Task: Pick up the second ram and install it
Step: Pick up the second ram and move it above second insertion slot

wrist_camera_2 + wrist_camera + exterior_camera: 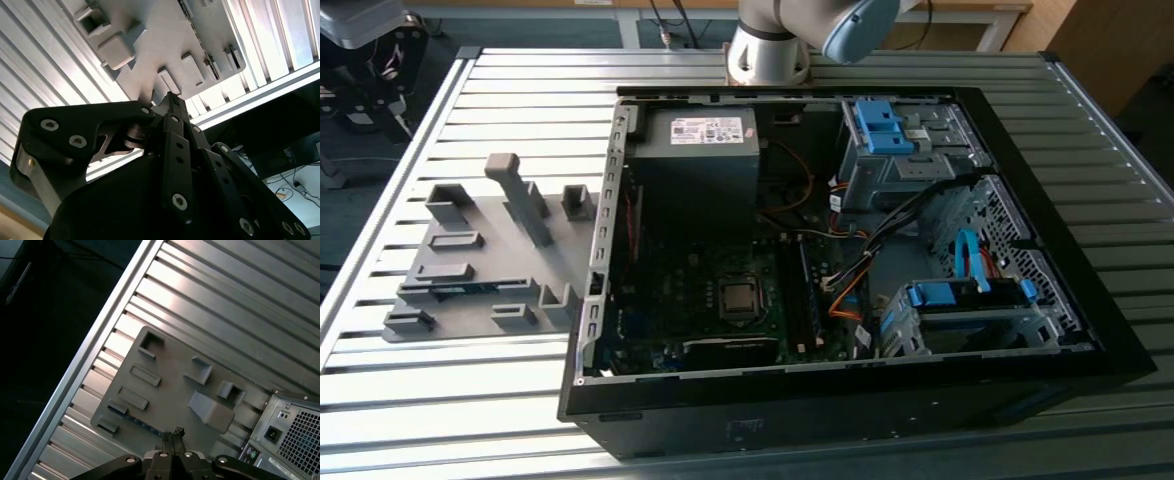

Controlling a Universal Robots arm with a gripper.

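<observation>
The second ram (pixel 138 421) lies on edge in the grey holder tray (pixel 175 385), a thin dark strip with blue-green showing, held between two low brackets. The exterior view has it on the tray's near left part (pixel 464 290). My gripper (pixel 173 433) hangs high above the tray, its two fingertips pressed together with nothing between them, and lines up close to one end of the stick. In the second wrist view the shut gripper (pixel 170 98) points at the tray (pixel 150 55) from well above. The arm's base (pixel 767 55) stands behind the case.
An open black computer case (pixel 854 400) lies on the slatted metal table (pixel 520 100), on the exterior view's right of the tray. Inside are the green motherboard (pixel 720 300) with long black slots, a grey power supply (pixel 700 130) and blue drive brackets. Upright grey posts (pixel 520 195) rise from the tray.
</observation>
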